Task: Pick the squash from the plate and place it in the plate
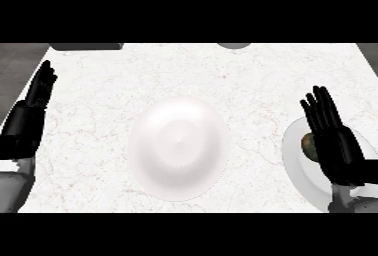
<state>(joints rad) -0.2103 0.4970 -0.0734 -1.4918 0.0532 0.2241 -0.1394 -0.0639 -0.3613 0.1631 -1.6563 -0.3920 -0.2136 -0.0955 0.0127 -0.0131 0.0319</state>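
A large white plate [178, 147] lies in the middle of the marble counter with nothing on it. A second white plate [295, 160] sits at the right edge, mostly covered by my right hand. On it lies the squash [307, 145], green and brownish, only a sliver showing left of the hand. My right hand [338, 146] is open, fingers straight and pointing away, hovering over the squash and the right plate. My left hand [31, 114] rests open at the counter's left edge, fingers up, far from both plates.
The white marble counter [221, 75] runs on to the top of my view. A grey object [86, 46] sits at the back left edge and a round grey one [235, 45] at the back middle.
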